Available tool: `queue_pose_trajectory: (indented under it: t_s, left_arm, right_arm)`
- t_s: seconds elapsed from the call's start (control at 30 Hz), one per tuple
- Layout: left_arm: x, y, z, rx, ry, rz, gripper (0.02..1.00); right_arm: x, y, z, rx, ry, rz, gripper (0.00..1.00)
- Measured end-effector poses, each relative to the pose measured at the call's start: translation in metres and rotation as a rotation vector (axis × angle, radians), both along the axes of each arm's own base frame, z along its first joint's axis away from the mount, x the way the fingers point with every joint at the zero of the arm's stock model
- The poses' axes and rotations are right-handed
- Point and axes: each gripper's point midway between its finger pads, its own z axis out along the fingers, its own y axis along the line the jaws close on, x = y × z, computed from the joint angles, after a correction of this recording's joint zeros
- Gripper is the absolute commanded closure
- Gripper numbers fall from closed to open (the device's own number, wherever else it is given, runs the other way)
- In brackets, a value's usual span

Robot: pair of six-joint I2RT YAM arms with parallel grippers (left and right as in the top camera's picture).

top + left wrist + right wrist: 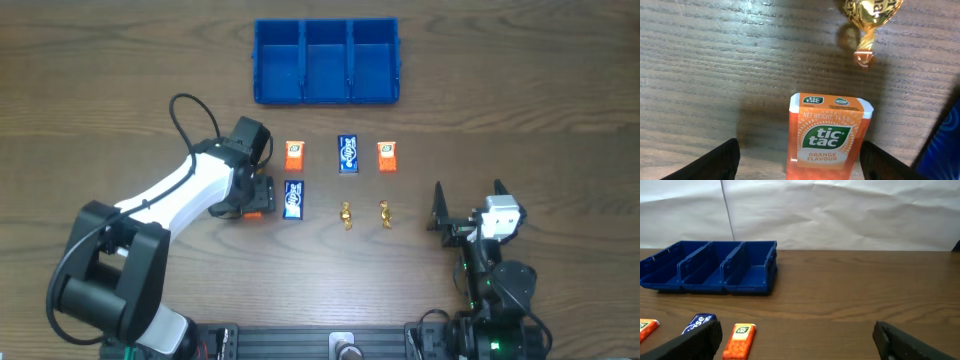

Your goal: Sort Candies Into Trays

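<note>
The orange mint box [827,137] lay on the table [715,65] between the fingers of your left tool [799,147]. That tool stood wide. One finger was close against the side of the box and the other had a clear gap, so nothing was gripped yet.

The off-centre fit was your main risk. If you closed from there, the near finger would likely have met the box first and pushed it sideways, and a smooth, hard box can twist or skid out instead of seating. A blue packet [945,145] sat just beside the tool, outside the near finger, so any sideways correction could have nudged it. A gold-wrapped candy [867,15] lay just beyond the fingertips, apart from the box. Driving the tool further forward could have shoved the box into it.

Further ahead of the tool were a second gold-wrapped candy [385,213], a second orange box [295,155], another blue packet [348,153] and a third orange box [387,156]. The blue tray [326,98], with its three compartments, stood well apart from the tool, beyond that row. In my judgement a low carry toward it would have swept those pieces, so the box needed lifting first.

Your right tool [468,208] was also wide and held nothing. It was well apart from the left tool, past the candies, and out of the way.
</note>
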Motion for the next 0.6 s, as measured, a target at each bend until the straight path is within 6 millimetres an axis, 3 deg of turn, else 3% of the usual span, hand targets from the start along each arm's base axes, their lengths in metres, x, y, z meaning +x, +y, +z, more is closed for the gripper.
queue_pose_trajectory:
  t_s: [0.2,0.6]
  left_arm:
    - [-0.0027,-0.0037,-0.0023,0.004,0.008,-0.019,0.288]
    - [-0.0030,-0.0052,-0.0023,0.004,0.006,-0.043,0.542]
  right_arm:
    - [0.0000,-0.0001,0.0000,0.000,0.000,0.000,0.003]
    - [0.0000,0.0000,0.0000,0.000,0.000,0.000,0.003]
